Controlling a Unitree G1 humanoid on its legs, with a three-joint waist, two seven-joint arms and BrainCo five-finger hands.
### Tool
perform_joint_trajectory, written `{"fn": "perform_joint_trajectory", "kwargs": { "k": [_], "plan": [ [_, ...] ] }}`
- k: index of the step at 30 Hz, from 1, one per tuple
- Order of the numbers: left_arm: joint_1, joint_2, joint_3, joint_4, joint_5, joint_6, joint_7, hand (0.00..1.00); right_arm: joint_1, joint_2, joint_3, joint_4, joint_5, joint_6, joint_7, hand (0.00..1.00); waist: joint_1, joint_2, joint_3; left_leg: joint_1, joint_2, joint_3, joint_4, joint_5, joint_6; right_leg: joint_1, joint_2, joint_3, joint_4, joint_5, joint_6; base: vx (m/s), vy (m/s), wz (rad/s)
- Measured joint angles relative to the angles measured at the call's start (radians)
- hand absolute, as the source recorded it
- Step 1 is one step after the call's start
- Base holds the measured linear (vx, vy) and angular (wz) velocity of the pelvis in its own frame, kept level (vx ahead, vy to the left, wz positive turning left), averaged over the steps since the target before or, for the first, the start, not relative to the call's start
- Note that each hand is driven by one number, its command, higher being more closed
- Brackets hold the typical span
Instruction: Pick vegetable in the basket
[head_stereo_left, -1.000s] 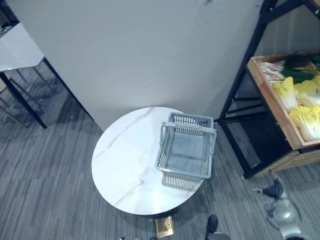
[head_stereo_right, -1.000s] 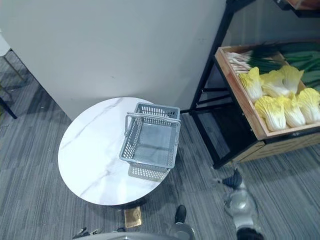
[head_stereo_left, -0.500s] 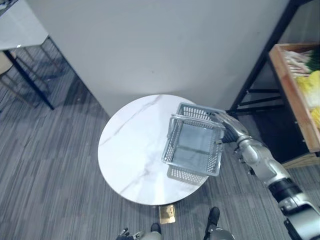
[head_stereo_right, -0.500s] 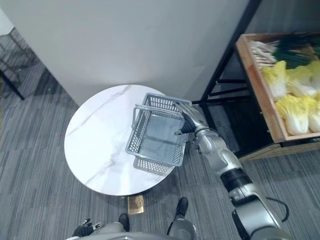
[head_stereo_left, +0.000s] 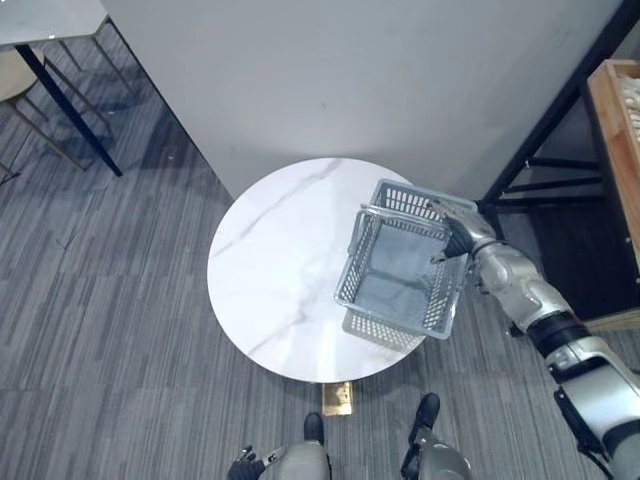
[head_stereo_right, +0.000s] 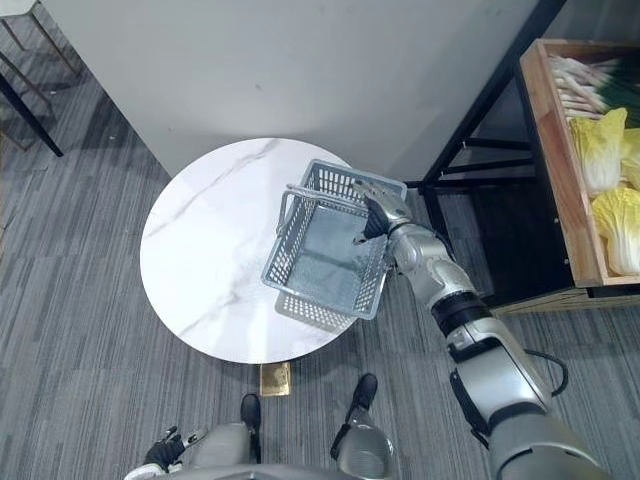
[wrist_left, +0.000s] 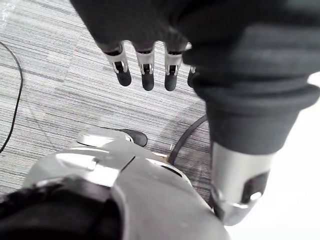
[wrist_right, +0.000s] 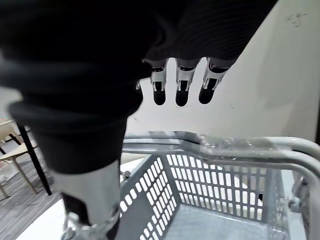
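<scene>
Reaching in since a second ago, the right hand is at the far right corner of the empty grey basket, which overhangs the round table's edge in the left eye view. Right eye view: vegetables lie in a crate, well apart from it. Wrist views: the left hand hangs slack, and the right hand's fingers are straight and grip nothing, so a nudge might tip the basket off.

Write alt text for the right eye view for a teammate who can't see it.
The open right hand reaches over the far right corner of an empty grey basket sitting at the right edge of a round white table. Further right, a wooden crate on a black rack holds yellow cabbages.
</scene>
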Motion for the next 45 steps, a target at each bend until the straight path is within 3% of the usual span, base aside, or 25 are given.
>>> {"fn": "perform_joint_trajectory", "kwargs": {
  "k": [7,15,16,28,37,41,45],
  "plan": [
    [-0.016,0.001,-0.002,-0.008,-0.005,-0.005,0.004,0.0,-0.061,0.021,-0.085,0.091,0.0,0.034,-0.013,0.0,0.002,0.0,0.039,-0.025,-0.005,-0.015,0.011,0.001,0.001,-0.013,-0.007,-0.011,0.007,0.0,0.0,0.0,-0.003,0.06],
    [-0.038,0.006,-0.022,-0.008,-0.008,-0.005,0.03,0.0,-0.103,0.027,-0.086,0.125,0.0,0.046,-0.025,0.0,0.008,0.001,0.072,-0.051,-0.015,-0.018,0.013,0.006,0.009,-0.037,-0.017,-0.009,0.007,0.013,-0.011,0.0,0.0,0.0],
    [-0.04,0.006,-0.022,-0.008,-0.008,-0.005,0.032,0.0,-0.106,0.029,-0.086,0.125,0.0,0.047,-0.025,1.0,0.008,0.0,0.077,-0.051,-0.016,-0.018,0.013,0.006,0.01,-0.037,-0.019,-0.009,0.007,0.015,-0.01,0.0,0.0,0.0],
    [-0.051,0.016,-0.023,-0.008,-0.007,-0.005,0.047,0.0,-0.13,0.076,-0.081,0.162,-0.012,0.053,-0.044,1.0,0.028,-0.022,0.096,-0.075,-0.024,-0.019,0.014,0.01,0.015,-0.061,-0.026,-0.007,0.007,0.019,-0.009,0.0,0.0,0.0],
    [-0.053,0.02,-0.043,-0.008,-0.002,-0.004,0.066,0.0,-0.134,0.102,-0.037,0.185,-0.039,0.043,-0.043,1.0,0.031,-0.024,0.096,-0.062,-0.024,-0.021,0.014,0.01,0.016,-0.046,-0.025,-0.008,0.007,0.019,-0.009,0.0,0.0,0.0],
    [-0.053,0.024,-0.049,-0.008,0.007,0.001,0.066,0.0,-0.128,0.099,0.008,0.193,-0.039,0.041,-0.024,1.0,0.029,-0.029,0.094,-0.032,-0.024,-0.018,0.01,0.01,0.016,-0.019,-0.025,-0.004,0.006,0.019,-0.009,0.0,0.0,0.0],
    [-0.05,0.031,-0.044,-0.008,0.019,0.008,0.066,0.0,-0.053,0.068,0.078,0.073,-0.04,0.026,0.021,1.0,0.028,-0.044,0.085,0.002,-0.022,-0.011,0.007,0.01,0.015,0.008,-0.023,0.016,0.003,0.019,-0.009,-0.01,-0.002,-0.05]
  ]
}}
